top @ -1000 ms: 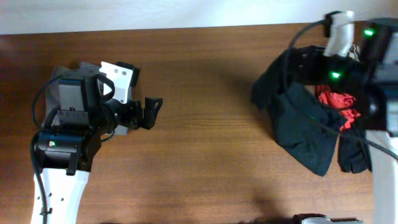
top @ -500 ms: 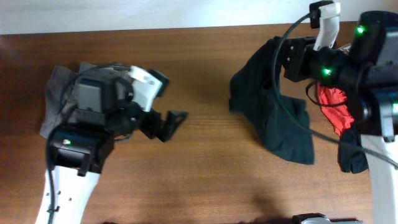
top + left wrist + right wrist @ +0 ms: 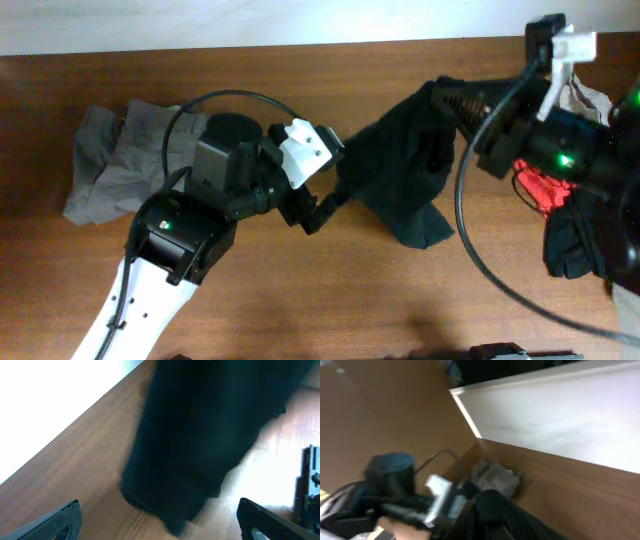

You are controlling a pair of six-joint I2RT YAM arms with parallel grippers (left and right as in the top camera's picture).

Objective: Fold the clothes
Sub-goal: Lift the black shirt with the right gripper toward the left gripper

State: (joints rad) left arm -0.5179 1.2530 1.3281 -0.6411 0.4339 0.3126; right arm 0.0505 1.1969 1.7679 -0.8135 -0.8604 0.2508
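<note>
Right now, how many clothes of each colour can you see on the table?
Black: 2, the black garment in the middle and the black bundle at the right
Grey: 1, the grey trousers
Red: 1, the red piece
Beige: 1, the beige piece, mostly hidden by the arm
Total: 5

I see bare table (image 3: 380,300) in the front middle, free to pass. The black T-shirt (image 3: 400,165) blocks the centre, with the left arm (image 3: 190,230) just beside it. Grey trousers (image 3: 105,175) cover the far left. A red piece (image 3: 540,185) and a black piece (image 3: 570,245) crowd the right.
</note>
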